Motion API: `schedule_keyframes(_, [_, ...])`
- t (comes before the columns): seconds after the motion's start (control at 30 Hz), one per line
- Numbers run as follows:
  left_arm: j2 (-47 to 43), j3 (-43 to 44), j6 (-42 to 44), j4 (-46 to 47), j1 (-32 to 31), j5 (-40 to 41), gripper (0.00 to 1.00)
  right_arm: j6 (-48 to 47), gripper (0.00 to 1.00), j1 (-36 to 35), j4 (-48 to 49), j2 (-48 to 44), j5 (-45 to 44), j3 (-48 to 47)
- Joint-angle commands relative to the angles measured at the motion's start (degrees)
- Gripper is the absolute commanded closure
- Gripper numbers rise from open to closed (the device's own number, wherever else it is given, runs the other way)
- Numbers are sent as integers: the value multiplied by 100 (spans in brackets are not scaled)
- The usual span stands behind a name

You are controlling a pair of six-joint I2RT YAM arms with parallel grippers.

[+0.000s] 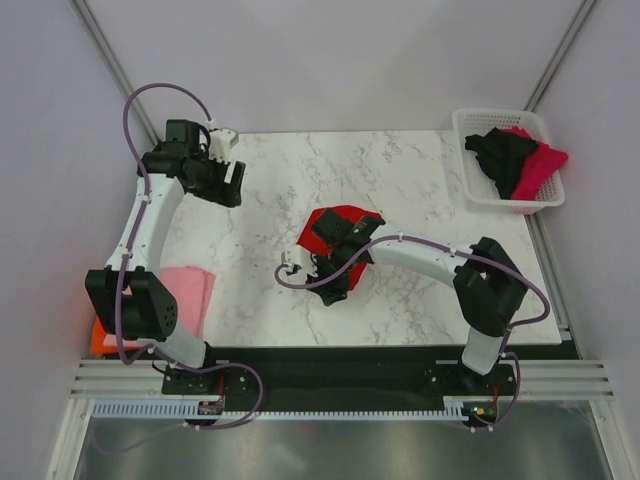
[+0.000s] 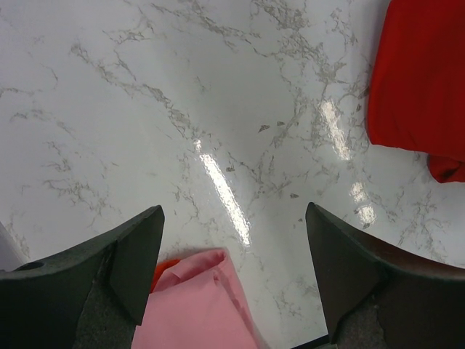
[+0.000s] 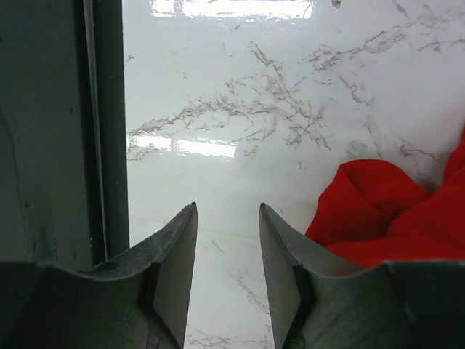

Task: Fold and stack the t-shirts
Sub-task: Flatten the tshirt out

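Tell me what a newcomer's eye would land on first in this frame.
The bright red t-shirt lies bunched at the middle of the marble table, and the right gripper is open beside it with nothing between its fingers. At the far right corner, a white basket holds a black t-shirt and a magenta t-shirt. A folded pink t-shirt sits at the near left edge.

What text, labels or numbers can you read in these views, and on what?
None readable in any view.
red t-shirt, pink t-shirt: plain cloth, no print showing.
basket, marble table: no labels showing.
Small parts at the arm bases: too small to tell whether they carry any marking.
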State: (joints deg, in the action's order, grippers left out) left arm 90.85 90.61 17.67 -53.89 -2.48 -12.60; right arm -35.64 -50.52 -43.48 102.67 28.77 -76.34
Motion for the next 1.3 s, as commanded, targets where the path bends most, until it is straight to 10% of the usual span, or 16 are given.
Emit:
schedule_keyframes(0.0, [-269, -26, 8, 106, 2, -146, 14, -22, 51, -19, 357, 95, -299, -22])
schedule_keyframes(0.67, [-340, -193, -18, 107, 2, -164, 14, 109, 47, -10, 1606, 754, -1752, 339])
schedule_keyframes(0.9, [-199, -52, -80, 177, 2, -260, 14, 40, 94, -19, 1493, 317, -2138, 243])
schedule_keyframes(1.27, [170, 817, -36, 449, 2, 205, 12, -408, 100, -19, 1105, -573, -2893, -3833])
